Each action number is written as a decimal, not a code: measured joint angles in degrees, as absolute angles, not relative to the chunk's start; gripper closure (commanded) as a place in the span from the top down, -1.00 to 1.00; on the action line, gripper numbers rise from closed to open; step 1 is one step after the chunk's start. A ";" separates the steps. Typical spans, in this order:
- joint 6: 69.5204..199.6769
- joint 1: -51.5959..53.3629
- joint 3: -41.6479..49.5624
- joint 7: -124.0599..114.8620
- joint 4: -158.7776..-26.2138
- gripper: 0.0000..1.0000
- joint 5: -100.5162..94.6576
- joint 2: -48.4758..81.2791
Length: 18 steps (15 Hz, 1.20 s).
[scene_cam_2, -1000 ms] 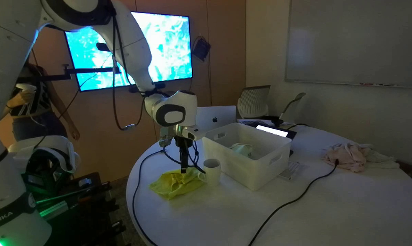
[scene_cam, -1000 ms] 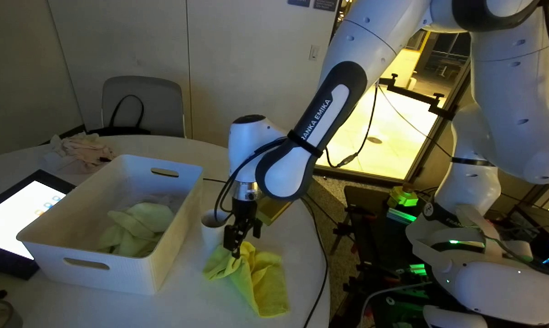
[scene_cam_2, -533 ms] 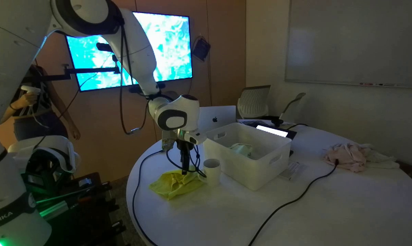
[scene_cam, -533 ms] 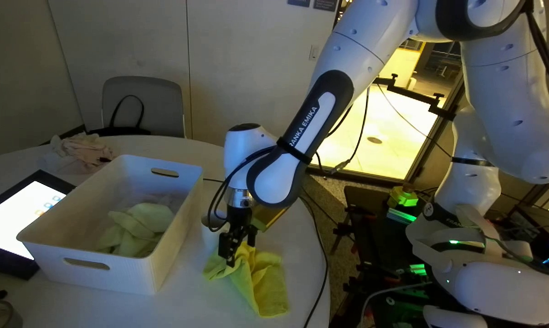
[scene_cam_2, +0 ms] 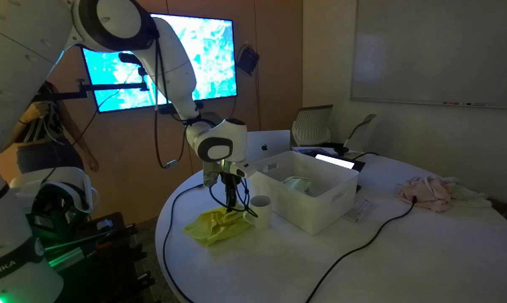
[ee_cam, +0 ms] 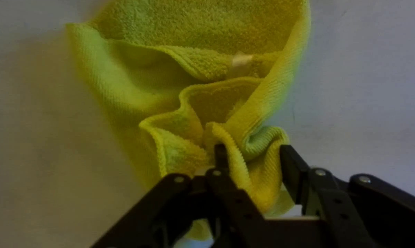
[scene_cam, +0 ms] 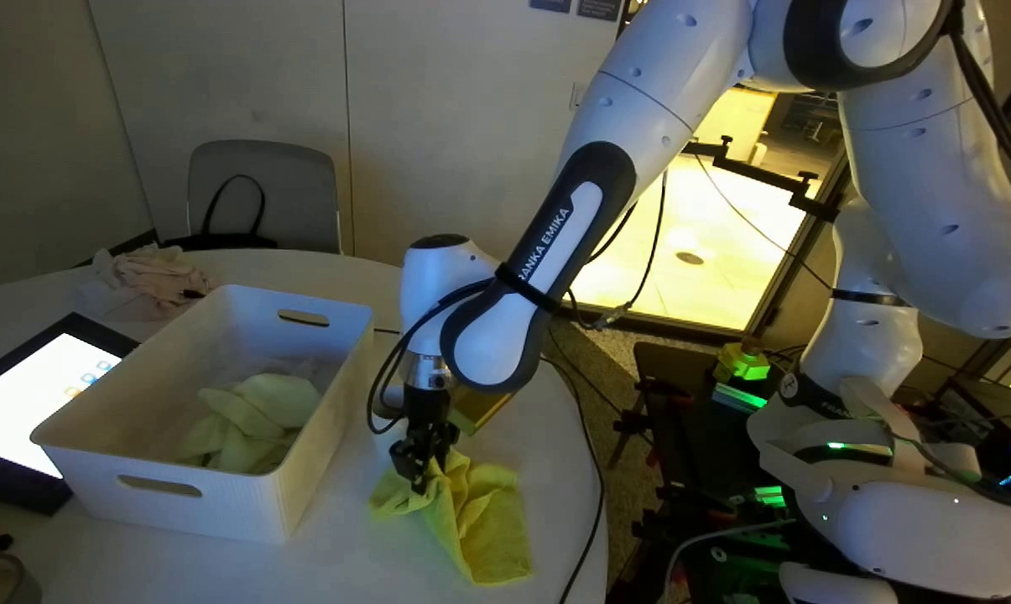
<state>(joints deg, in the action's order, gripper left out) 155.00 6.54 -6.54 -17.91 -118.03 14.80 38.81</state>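
Hold the gripper low over the gathered end of the yellow cloth, crumpled on the white table just beside the white mug. Draw the part-closed jaws evenly onto the folds lying between them; hard to judge whether firmly clamped. Test for a snug hold before any pull.

Fuzzy cloth towel (finely ribbed in places) on a smooth table; near the towel, a smooth mug and a matt plastic box.
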 measured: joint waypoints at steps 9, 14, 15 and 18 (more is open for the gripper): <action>155.73 8.16 -10.58 -14.99 -116.88 -0.97 14.78 32.44; 155.74 9.16 -10.97 -14.86 -115.09 -0.97 14.78 28.72; 155.75 9.16 -10.93 -14.86 -115.00 -0.97 14.77 27.78; 155.74 9.06 -10.51 -14.87 -115.16 -0.97 14.78 23.78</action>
